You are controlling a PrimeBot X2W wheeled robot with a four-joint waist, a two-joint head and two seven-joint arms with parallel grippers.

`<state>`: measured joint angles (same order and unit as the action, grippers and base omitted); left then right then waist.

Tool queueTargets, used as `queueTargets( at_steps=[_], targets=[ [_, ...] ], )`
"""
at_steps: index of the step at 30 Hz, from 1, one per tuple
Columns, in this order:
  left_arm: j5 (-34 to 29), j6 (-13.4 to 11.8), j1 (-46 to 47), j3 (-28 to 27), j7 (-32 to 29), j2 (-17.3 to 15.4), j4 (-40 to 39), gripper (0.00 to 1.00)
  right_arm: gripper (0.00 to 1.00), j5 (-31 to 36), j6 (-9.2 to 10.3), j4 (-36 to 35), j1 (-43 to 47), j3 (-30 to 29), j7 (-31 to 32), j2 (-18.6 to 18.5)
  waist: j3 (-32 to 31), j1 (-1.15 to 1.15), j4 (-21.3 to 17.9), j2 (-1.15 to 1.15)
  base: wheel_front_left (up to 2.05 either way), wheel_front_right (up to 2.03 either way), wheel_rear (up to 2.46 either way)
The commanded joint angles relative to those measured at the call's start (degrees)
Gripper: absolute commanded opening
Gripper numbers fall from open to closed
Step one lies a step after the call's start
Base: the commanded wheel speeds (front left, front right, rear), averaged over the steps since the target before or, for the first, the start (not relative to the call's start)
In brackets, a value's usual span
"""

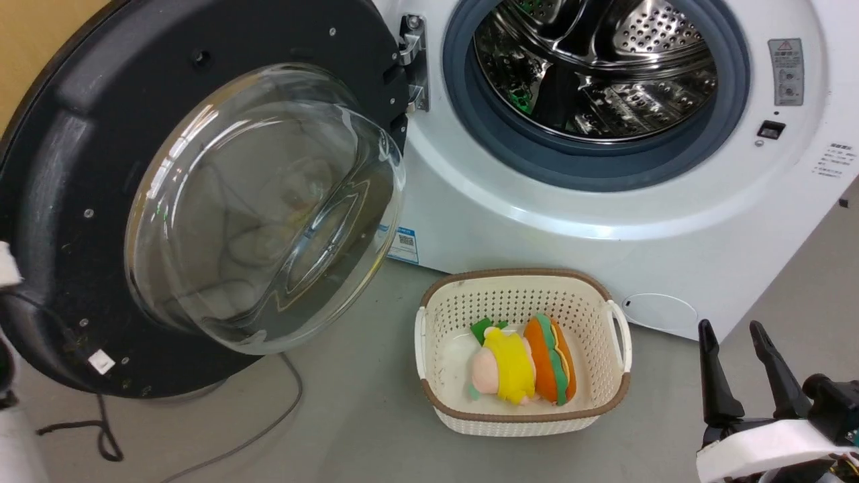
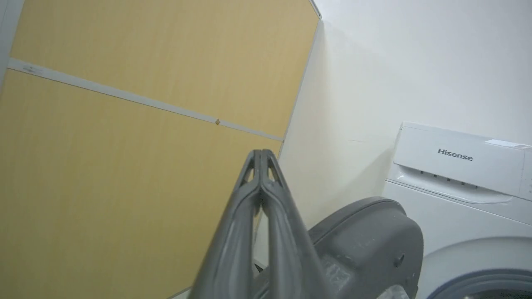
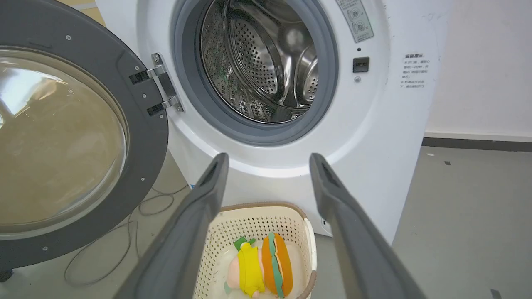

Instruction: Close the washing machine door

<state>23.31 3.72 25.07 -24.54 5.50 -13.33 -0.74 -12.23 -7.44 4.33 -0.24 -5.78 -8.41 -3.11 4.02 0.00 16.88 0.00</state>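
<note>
left gripper (image 2: pixel 261 155) had fingers together beside the back edge of the wide-open washing machine door (image 1: pixel 64 201), right gripper (image 1: pixel 738 339) sat spread and empty, so the push probably needed to land near the door's free rim, swinging it squarely onto the washing machine (image 1: pixel 604 225) front.

Washing machine (image 1: pixel 537 231), basket (image 1: pixel 518 422), cable (image 1: pixel 294 396) on floor (image 1: pixel 362 422)

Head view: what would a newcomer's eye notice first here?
The big black-rimmed washing machine door, with its bulging glass bowl, stands swung wide open at the left. Right of its hinge, the steel drum of the white washing machine is exposed. On the floor before the machine sits a cream basket holding colourful soft toys.
</note>
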Motion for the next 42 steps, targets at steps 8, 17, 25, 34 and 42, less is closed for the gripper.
queueTargets(
  at_steps=[8, 17, 25, 34, 42],
  targets=[
    [6.7, -0.7, 4.2, -4.0, -7.6, -4.6, 11.4, 0.0, 1.0, -1.8, -0.03, 1.2, 0.1, -0.5, -1.5, 0.2, 0.7, 0.0, 1.7, 0.0, 0.0, 0.0, 0.0],
    [15.9, -0.1, 6.1, -6.2, -21.1, -7.5, 23.2, 0.0, 1.0, -3.3, -0.03, 1.9, 0.2, -0.2, -2.6, 0.2, 1.0, 0.0, 2.3, 0.0, 0.0, 0.0, 0.0],
    [27.0, 2.2, 3.3, -6.7, -34.6, -7.8, 26.6, 0.0, 1.0, -5.2, -0.04, 2.4, 0.9, 0.1, -3.7, 0.2, 1.1, 0.0, 2.8, 0.0, 0.0, 0.0, 0.0],
    [40.7, 2.8, -4.2, -4.5, -44.9, -6.6, 17.3, 0.0, 1.0, -7.1, -0.04, 3.1, 1.5, 0.2, -4.7, 0.2, 0.5, 0.0, 4.3, 0.0, 0.0, 0.0, 0.0],
    [48.3, 3.3, -10.4, -0.1, -50.2, -4.8, 8.8, 0.0, 1.0, -9.0, -0.04, 3.8, 1.8, -0.5, -5.7, 0.2, 0.3, 0.0, 6.3, 0.0, 0.0, 0.0, 0.0]
  ],
)
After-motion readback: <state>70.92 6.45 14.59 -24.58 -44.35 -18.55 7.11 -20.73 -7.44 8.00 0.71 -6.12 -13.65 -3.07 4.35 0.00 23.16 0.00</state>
